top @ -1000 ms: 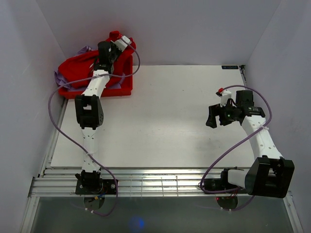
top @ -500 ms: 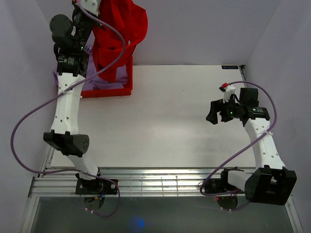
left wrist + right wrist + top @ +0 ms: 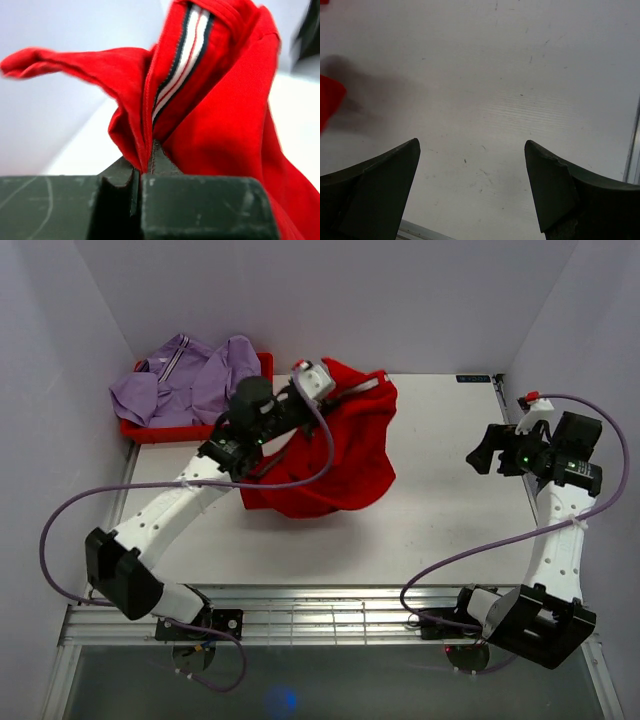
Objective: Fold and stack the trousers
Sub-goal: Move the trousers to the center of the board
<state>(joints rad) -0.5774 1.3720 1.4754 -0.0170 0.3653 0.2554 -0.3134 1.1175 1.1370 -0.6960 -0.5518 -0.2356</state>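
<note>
Left fingers [image 3: 326, 390], seen from above, are pinched narrow on an upper edge of the red trousers [image 3: 340, 455]. They hold that edge up over the far middle of the surface [image 3: 440, 510], while the rest of the cloth hangs and pools in a loose heap underneath. Lifting by one edge looks meant to let the garment drop open so it can be spread flat before any fold. At the far left corner a red tray [image 3: 150, 430] holds a purple garment [image 3: 185, 380], apparently waiting its turn. The right fingers [image 3: 485, 455] hover wide apart near the right edge, well apart from the trousers and carrying nothing, probably ready to take a second edge. The left wrist view shows the left fingers [image 3: 117, 175] closed tight with only a seam of red trousers [image 3: 220, 115] between them. A striped band [image 3: 180, 55], dark and white, runs up the gathered cloth from the grip, which suggests a hold near the waistband or a side seam. In the right wrist view, the right fingers [image 3: 380, 180] stand spread over bare surface [image 3: 495, 75]. Only a blurred corner of the red trousers [image 3: 330, 100] shows at the left edge.
</note>
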